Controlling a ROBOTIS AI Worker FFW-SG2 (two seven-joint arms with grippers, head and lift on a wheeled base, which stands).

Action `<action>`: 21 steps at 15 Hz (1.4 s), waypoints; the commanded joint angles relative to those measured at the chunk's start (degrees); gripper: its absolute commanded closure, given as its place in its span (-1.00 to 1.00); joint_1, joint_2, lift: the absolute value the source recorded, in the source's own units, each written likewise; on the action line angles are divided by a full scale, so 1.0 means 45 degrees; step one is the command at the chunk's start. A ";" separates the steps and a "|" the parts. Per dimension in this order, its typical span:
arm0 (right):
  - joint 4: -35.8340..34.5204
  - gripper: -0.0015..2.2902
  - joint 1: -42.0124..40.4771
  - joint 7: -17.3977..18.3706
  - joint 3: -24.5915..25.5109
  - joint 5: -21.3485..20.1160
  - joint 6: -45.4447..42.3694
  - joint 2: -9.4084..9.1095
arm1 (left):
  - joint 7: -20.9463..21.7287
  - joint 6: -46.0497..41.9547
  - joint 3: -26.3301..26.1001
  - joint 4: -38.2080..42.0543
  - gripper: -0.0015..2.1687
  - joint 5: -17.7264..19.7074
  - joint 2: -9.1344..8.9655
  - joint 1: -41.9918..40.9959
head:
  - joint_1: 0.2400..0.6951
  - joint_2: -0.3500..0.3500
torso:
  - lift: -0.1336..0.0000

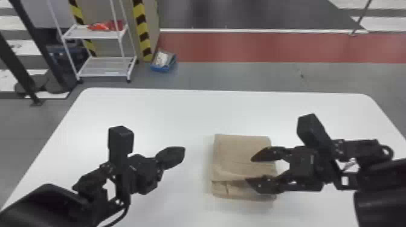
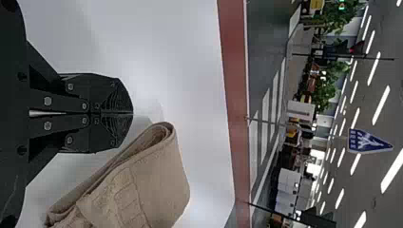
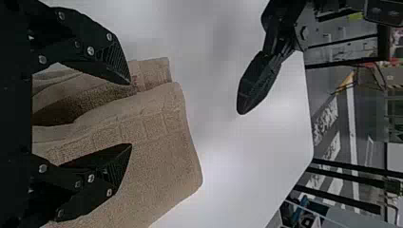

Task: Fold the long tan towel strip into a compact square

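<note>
The tan towel [image 1: 238, 151] lies folded into a thick, near-square stack right of the table's middle, with a narrow layer showing along its near edge. My right gripper [image 1: 252, 170] is over the towel's right part, fingers spread. In the right wrist view, my right gripper [image 3: 130, 114] stands open above the towel [image 3: 157, 152], nothing between its fingers. My left gripper [image 1: 181, 152] is left of the towel, apart from it. The left wrist view has my left gripper [image 2: 132, 113] shut with nothing held, and the towel's layered fold [image 2: 152, 185] beside it.
The white table [image 1: 169, 111] extends around the towel, its far edge well behind both arms. On the floor beyond are a white shelf rack [image 1: 104, 65] and a small blue bin [image 1: 163, 62].
</note>
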State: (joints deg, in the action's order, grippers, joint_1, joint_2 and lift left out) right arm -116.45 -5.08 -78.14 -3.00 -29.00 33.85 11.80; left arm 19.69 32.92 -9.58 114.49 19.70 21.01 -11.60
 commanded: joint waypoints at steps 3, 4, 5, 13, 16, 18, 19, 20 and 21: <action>-0.1407 -0.97 -0.1097 -0.0042 0.2777 0.2440 0.0086 -0.0454 | -0.0020 -0.0018 -0.0001 0.0065 0.59 -0.0003 -0.0059 -0.0079 | 1.00 -0.09 | -0.86; -0.1407 -0.97 -0.1469 -0.0042 0.3499 0.3202 -0.0851 -0.0884 | -0.0059 -0.0136 0.0038 0.0065 0.59 -0.0022 -0.0098 -0.0079 | 1.00 -0.12 | -0.86; -0.1290 -0.97 -0.1918 0.0781 0.4066 0.4022 -0.2297 -0.1216 | -0.0157 -0.0448 0.0038 0.0045 0.59 -0.0042 -0.0137 -0.0079 | 1.00 -0.18 | -0.86; -0.0215 -0.96 -0.1547 0.6055 0.4906 0.6522 -0.2336 -0.2173 | -0.3243 -0.5096 0.0116 -0.0033 -0.90 -0.2679 -0.1328 -0.0977 | 1.00 -0.31 | -0.86; -0.0743 -0.95 -0.2484 0.7481 0.5062 0.7616 -0.1867 -0.2485 | -0.4297 -0.6425 0.0292 -0.0638 -0.90 -0.3011 -0.2285 -0.1133 | 1.00 -0.28 | -0.86; -0.0977 -0.94 -0.3207 0.8418 0.4788 0.8183 -0.2687 -0.2634 | -0.4962 -0.6620 0.0175 -0.0833 -0.90 -0.3421 -0.2578 -0.1192 | 1.00 -0.27 | -0.86; -0.1133 -0.94 -0.3324 0.8535 0.4632 0.8183 -0.2687 -0.2634 | -0.5137 -0.6659 0.0155 -0.0794 -0.91 -0.3616 -0.2578 -0.1192 | 1.00 -0.27 | -0.86; -0.1329 -0.94 -0.3441 0.8731 0.4554 0.8183 -0.2648 -0.2634 | -0.5274 -0.6893 0.0253 -0.0794 -0.91 -0.3616 -0.2559 -0.1192 | 1.00 -0.26 | -0.86; -0.1563 -0.94 -0.3597 0.8809 0.4574 0.8261 -0.2570 -0.2634 | -0.5294 -0.6893 0.0331 -0.0697 -0.91 -0.3597 -0.2500 -0.1231 | 1.00 -0.25 | -0.86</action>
State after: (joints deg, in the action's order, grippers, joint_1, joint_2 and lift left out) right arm -122.18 -20.36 -38.67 17.78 7.87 22.01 0.10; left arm -4.08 2.40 -8.55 110.95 3.64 9.54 -16.99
